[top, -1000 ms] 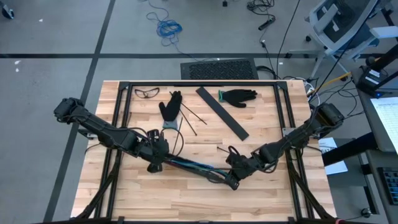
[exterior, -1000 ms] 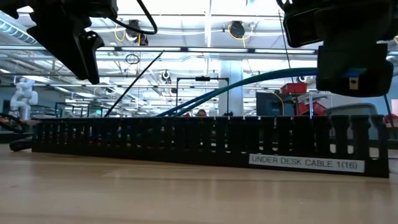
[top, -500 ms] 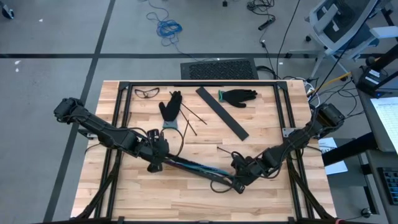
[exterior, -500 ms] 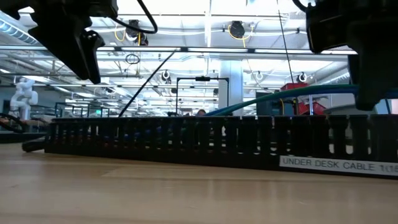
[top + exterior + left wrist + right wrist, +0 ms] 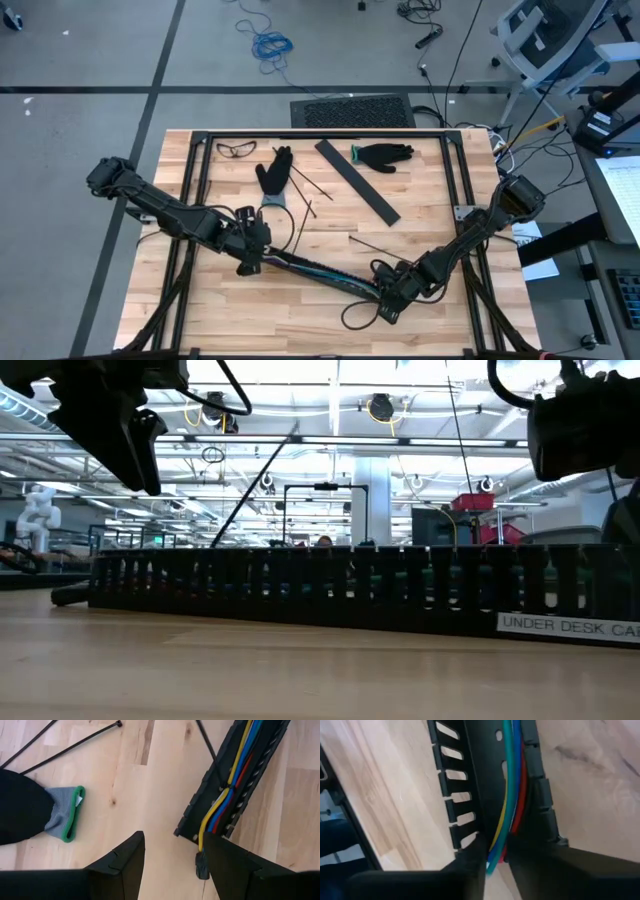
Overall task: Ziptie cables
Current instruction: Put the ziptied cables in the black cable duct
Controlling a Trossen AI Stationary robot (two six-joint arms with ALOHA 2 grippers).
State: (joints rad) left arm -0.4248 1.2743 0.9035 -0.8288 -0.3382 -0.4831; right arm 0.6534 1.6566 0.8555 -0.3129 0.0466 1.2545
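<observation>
Cables (image 5: pixel 226 795) lie inside black slotted tray (image 5: pixel 318 272) on table (image 5: pixel 230 315).

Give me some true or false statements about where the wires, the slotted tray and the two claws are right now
1. The multicoloured wires lie inside the black slotted cable tray. True.
2. The left claw is clamped on the tray. False: its jaws stand open, just off the tray's end.
3. The right claw is at the tray's other end. True.
4. A grey glove cuff with green edging lies on the wires. False: it lies apart on the wooden table.
</observation>
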